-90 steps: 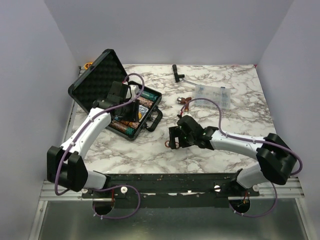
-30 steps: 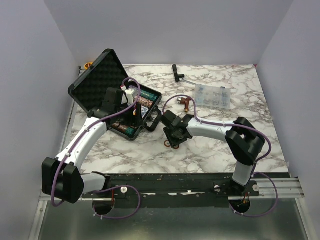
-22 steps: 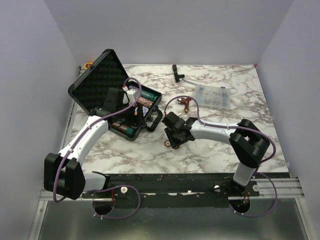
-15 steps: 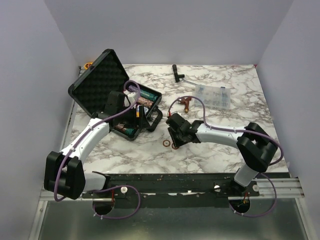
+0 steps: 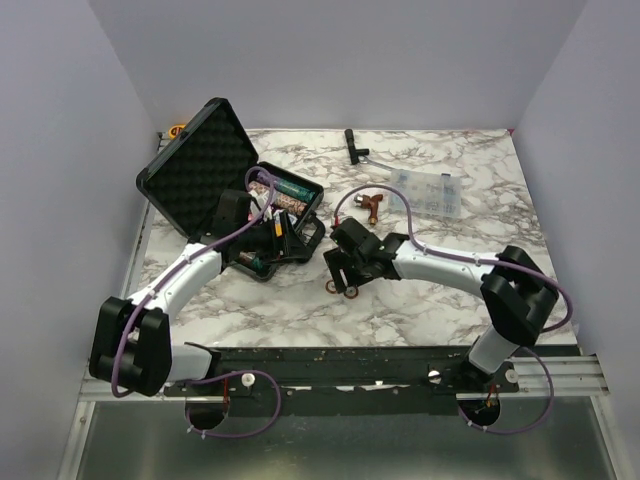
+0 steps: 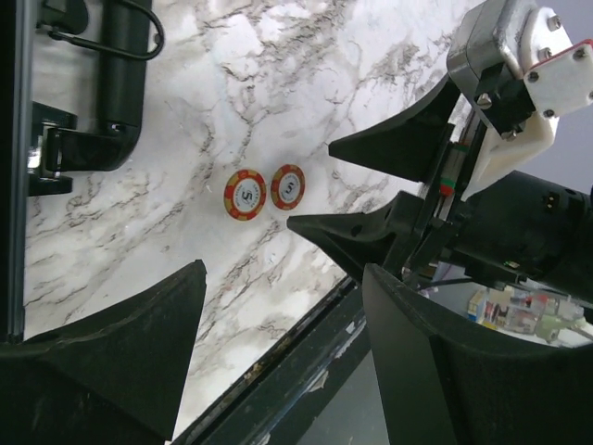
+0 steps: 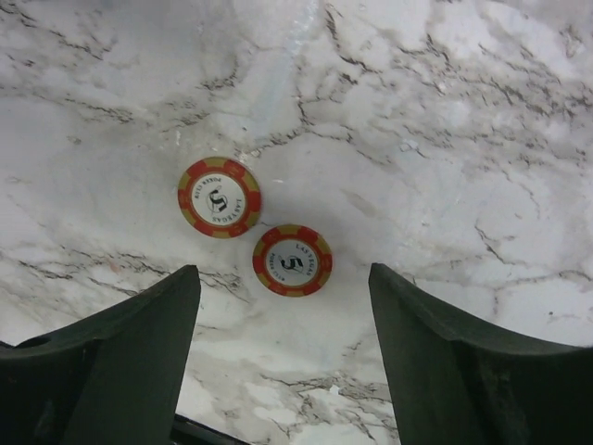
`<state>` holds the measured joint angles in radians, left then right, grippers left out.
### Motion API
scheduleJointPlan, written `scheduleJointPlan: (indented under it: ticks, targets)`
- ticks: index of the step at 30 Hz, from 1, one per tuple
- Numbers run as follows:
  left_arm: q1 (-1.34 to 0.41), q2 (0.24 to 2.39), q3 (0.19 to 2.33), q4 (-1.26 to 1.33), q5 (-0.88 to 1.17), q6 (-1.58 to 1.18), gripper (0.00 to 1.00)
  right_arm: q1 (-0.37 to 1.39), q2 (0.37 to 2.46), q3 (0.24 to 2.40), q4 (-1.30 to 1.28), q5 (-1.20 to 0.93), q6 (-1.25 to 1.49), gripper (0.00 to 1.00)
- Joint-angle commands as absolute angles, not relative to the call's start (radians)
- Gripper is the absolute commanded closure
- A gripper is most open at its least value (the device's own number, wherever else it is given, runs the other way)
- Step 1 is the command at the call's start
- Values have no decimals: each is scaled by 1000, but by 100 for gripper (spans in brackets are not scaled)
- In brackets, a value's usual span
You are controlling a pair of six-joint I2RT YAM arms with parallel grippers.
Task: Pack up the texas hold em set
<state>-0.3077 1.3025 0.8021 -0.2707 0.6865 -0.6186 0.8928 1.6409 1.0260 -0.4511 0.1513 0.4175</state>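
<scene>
The black case (image 5: 190, 165) of the texas hold em set stands open at the back left, with rows of chips (image 5: 290, 200) in its tray. Its handle (image 6: 125, 83) shows in the left wrist view. Two red-and-yellow poker chips (image 7: 219, 197) (image 7: 292, 260) lie flat on the marble, side by side and just apart. They also show as two chips (image 6: 245, 194) (image 6: 288, 186) in the left wrist view. My right gripper (image 7: 283, 273) hovers open just over them, holding nothing. My left gripper (image 5: 288, 237) is open and empty at the case's near right corner, facing the chips.
A clear compartment box (image 5: 425, 190) lies at the back right, with a small copper-red part (image 5: 368, 203) left of it. A black-handled tool (image 5: 353, 145) lies near the back wall. The table's front rail (image 5: 340, 355) runs close below the chips.
My right gripper is slightly less open, and the second chip still lies beside the first on the marble. My left gripper has swung right, out over the case's near corner.
</scene>
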Motion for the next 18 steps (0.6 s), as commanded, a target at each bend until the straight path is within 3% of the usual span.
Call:
scheduleJointPlan:
  ticks: [1,12,18]
  targets:
    - [-302,1228,809,-302,574,-605,32,888,1721,1135,-617,49,387,20]
    - [-302,1053,864,-464,395,-435,25,891,1985,1408,-791,44,383,16]
    - [-302,1019,858,-488,393,-367,25,904,2079,1519,-871,72,405,28]
